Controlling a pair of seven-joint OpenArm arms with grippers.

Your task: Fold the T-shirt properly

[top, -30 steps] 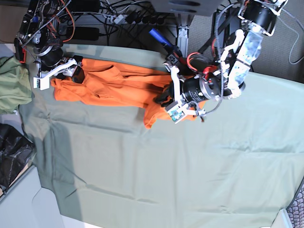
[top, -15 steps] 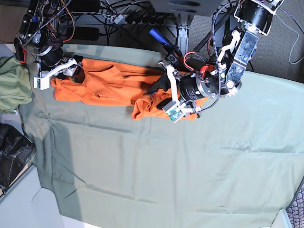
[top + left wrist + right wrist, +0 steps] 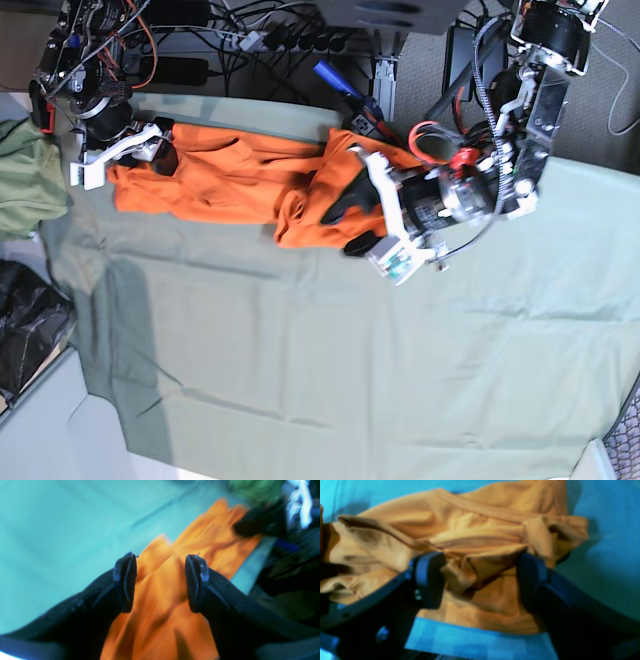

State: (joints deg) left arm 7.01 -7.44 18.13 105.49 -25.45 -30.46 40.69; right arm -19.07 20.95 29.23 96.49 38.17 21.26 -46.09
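Note:
The orange T-shirt (image 3: 230, 175) lies crumpled in a long strip along the far edge of the table, one end doubled over near the middle. My left gripper (image 3: 335, 232) hovers over that doubled end. In the left wrist view its fingers (image 3: 125, 580) stand apart with the orange cloth (image 3: 162, 620) lying loose beneath them, so the left gripper (image 3: 161, 582) is open. My right gripper (image 3: 135, 165) rests at the shirt's other end. In the right wrist view a bunched fold of the shirt (image 3: 475, 530) sits between its wide-apart fingers (image 3: 430, 580), with the right gripper (image 3: 481, 580) open.
A sage-green table cloth (image 3: 350, 350) covers the table. An olive-green garment (image 3: 25, 180) lies off the left end, with a black bag (image 3: 25, 330) below it. Cables and power strips (image 3: 250, 40) run behind the far edge.
My left gripper carried the shirt's end to the left, opened and let it go, then drew back to the right. The doubled cloth stays where it was dropped. The right arm has not moved.

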